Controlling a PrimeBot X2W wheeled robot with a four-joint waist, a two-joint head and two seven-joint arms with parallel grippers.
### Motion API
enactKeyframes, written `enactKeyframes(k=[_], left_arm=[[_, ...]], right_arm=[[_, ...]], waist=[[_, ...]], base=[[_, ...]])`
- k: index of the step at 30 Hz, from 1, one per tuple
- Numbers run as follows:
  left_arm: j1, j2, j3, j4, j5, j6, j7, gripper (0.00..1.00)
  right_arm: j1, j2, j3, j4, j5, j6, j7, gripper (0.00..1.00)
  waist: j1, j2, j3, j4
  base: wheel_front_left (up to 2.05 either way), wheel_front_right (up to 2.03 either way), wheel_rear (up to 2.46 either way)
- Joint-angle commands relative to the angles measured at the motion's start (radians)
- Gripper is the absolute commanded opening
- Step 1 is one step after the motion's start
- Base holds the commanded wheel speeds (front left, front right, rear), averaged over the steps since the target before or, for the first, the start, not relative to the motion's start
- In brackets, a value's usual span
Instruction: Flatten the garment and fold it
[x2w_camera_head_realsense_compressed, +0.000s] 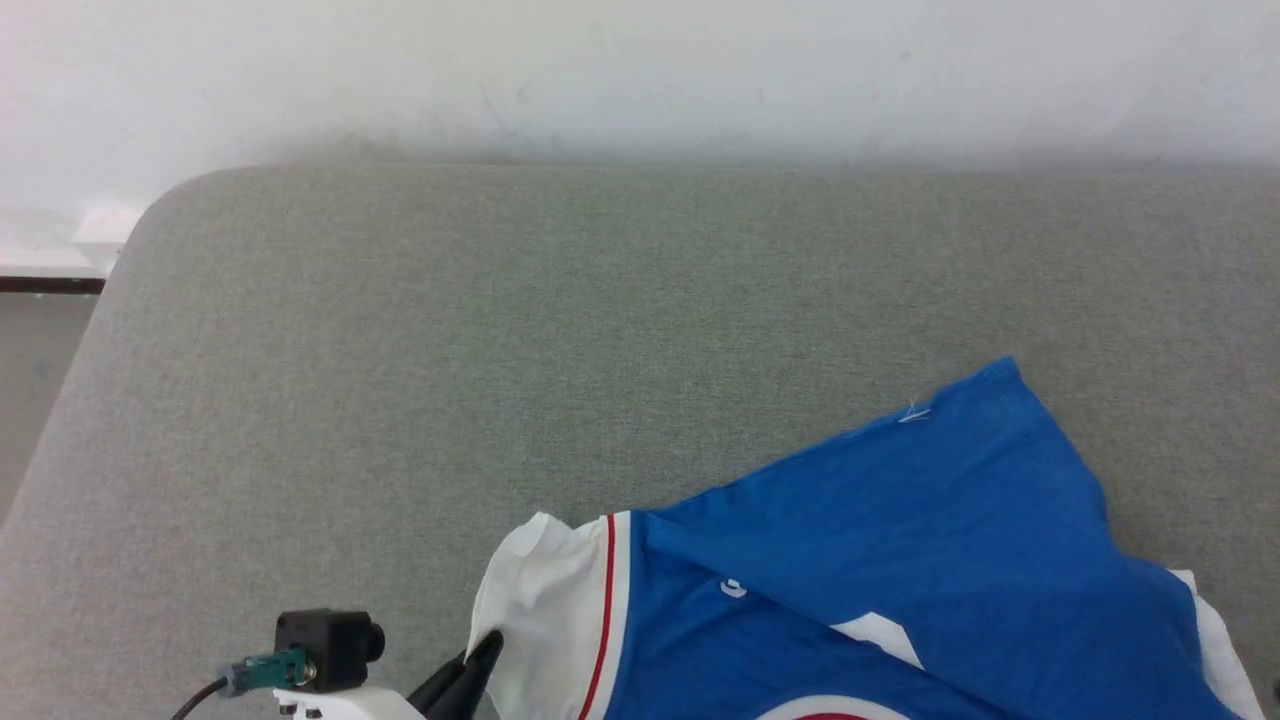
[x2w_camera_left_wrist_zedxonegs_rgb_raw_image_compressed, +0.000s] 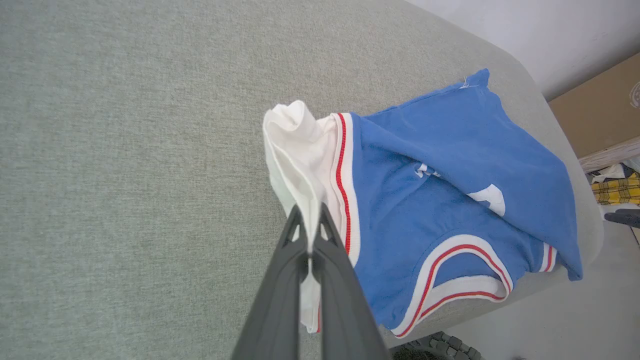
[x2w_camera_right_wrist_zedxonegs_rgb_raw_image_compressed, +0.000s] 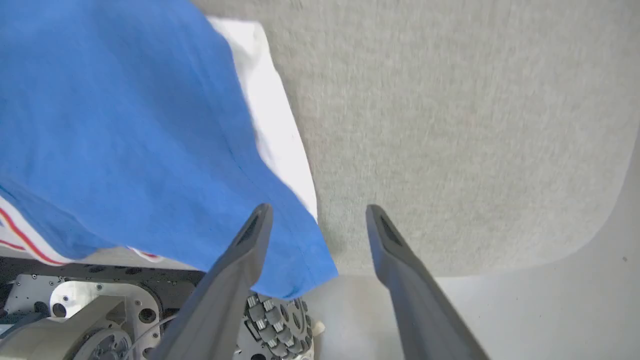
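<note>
The garment, a royal-blue jersey with white sleeves and red-and-white trim, lies rumpled and folded over itself at the near right of the grey padded table. My left gripper is shut on the garment's white sleeve, seen along its dark fingers; its fingertips touch that sleeve in the head view. My right gripper stands open at the table's near edge, beside the blue hem corner that hangs over the edge, with nothing between its fingers.
A white wall backs the table. The table's rounded far-left corner drops to the floor. A cardboard box and yellow plaid cloth lie off the table. The robot's wheeled base sits under the near edge.
</note>
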Motion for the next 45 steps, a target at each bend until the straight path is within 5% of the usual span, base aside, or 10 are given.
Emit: enactKeyframes(k=[1,8,18,32,33,34,45], left_arm=[[-0.017,0.0,-0.001,-0.006,0.009,-0.002,-0.005,0.0],[-0.062,-0.006,-0.022,-0.04,0.029,-0.009,0.0,0.0],[-0.135,-0.045,-0.071,-0.072,0.063,-0.016,-0.001,0.0],[-0.16,-0.078,-0.092,-0.023,0.06,-0.025,-0.029,0.0],[-0.161,-0.078,-0.091,-0.02,0.059,-0.026,-0.03,0.0],[-0.161,-0.079,-0.09,-0.018,0.058,-0.026,-0.032,0.0],[-0.171,-0.062,-0.066,-0.005,0.051,-0.029,-0.044,0.0]], right_arm=[[-0.042,-0.008,0.009,-0.015,0.002,-0.001,-0.008,1.0],[-0.301,-0.059,0.149,-0.011,0.025,-0.001,-0.073,1.0],[-0.622,-0.114,0.386,0.228,0.002,-0.001,-0.121,1.0],[-0.7,-0.177,0.607,0.454,0.066,-0.001,-0.137,1.0],[-0.694,-0.184,0.626,0.457,0.07,-0.001,-0.134,0.56],[-0.689,-0.19,0.643,0.461,0.073,-0.001,-0.133,0.02],[-0.755,-0.186,0.636,0.508,0.1,-0.001,-0.297,0.0]], waist=[[0.0,-0.0001,0.009,0.012],[0.0,-0.0001,0.077,0.067],[0.0,-0.0001,0.199,0.183],[0.0,-0.0001,0.261,0.265],[0.0,-0.0001,0.261,0.265],[0.0,-0.0001,0.261,0.265],[0.0,-0.0001,0.181,0.206]], base=[[0.0,0.0,0.0],[0.0,0.0,0.0],[0.0,0.0,0.0],[0.0,0.0,0.0],[0.0,0.0,0.0],[0.0,0.0,0.0],[0.0,0.0,0.0]])
